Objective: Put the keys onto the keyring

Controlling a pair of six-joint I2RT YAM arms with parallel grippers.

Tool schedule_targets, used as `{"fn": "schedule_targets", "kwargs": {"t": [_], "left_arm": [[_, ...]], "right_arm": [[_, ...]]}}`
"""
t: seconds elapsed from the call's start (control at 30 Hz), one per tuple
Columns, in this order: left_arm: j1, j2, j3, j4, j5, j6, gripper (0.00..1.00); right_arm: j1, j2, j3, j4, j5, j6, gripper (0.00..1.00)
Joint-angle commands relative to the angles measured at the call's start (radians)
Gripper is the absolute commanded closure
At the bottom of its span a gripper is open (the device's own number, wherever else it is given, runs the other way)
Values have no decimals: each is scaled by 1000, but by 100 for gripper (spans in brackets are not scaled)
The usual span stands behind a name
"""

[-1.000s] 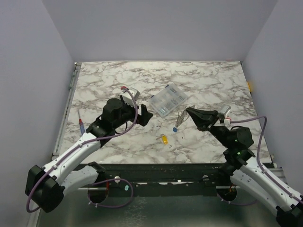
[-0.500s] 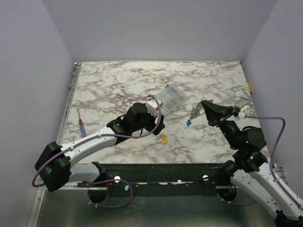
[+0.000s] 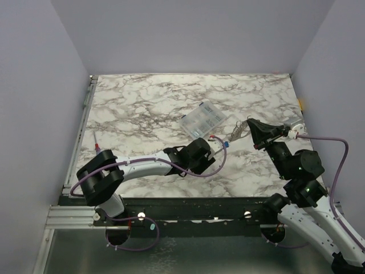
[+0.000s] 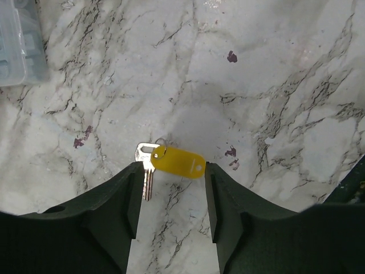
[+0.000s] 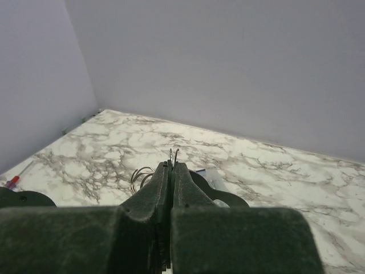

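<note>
The yellow key (image 4: 178, 161), a silver key with a yellow plastic tag, lies flat on the marble. My left gripper (image 4: 172, 168) is open just above it, with one fingertip at each end of the tag. In the top view the left gripper (image 3: 206, 156) hides this key. My right gripper (image 3: 248, 132) is raised above the table and shut on the keyring (image 3: 236, 135). Thin wire loops (image 5: 140, 176) stick out past its closed jaws (image 5: 172, 164). The blue key (image 3: 226, 144) hangs below the ring.
The clear compartment box (image 3: 202, 119) lies behind the left gripper and shows at the left wrist view's top-left corner (image 4: 20, 45). The red-tipped screwdriver (image 3: 97, 149) lies at the table's left edge. Grey walls stand on three sides.
My left arm has swept right from beside the box and now sits over the yellow key. My right gripper has lifted the keyring and blue key up and to the right.
</note>
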Motion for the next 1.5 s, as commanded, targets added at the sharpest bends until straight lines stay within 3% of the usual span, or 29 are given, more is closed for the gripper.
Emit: {"fn": "schedule_targets", "kwargs": {"t": [0.0, 0.6, 0.77, 1.0, 1.17, 1.47], "left_arm": [[-14, 46, 34, -34, -65, 35, 48], [-28, 168, 79, -23, -136, 74, 67], [-28, 191, 89, -22, -122, 81, 78], [-28, 205, 88, -23, -131, 87, 80], [-28, 206, 96, -23, -135, 92, 100], [-28, 156, 91, -23, -102, 84, 100]], "right_arm": [[7, 8, 32, -17, 36, -36, 99], [7, 22, 31, -32, 15, -28, 99], [7, 26, 23, -33, 10, -19, 99], [7, 34, 19, -34, 5, -14, 100], [8, 39, 18, -35, 1, -14, 99], [7, 39, 20, -36, -1, -13, 99]]}}
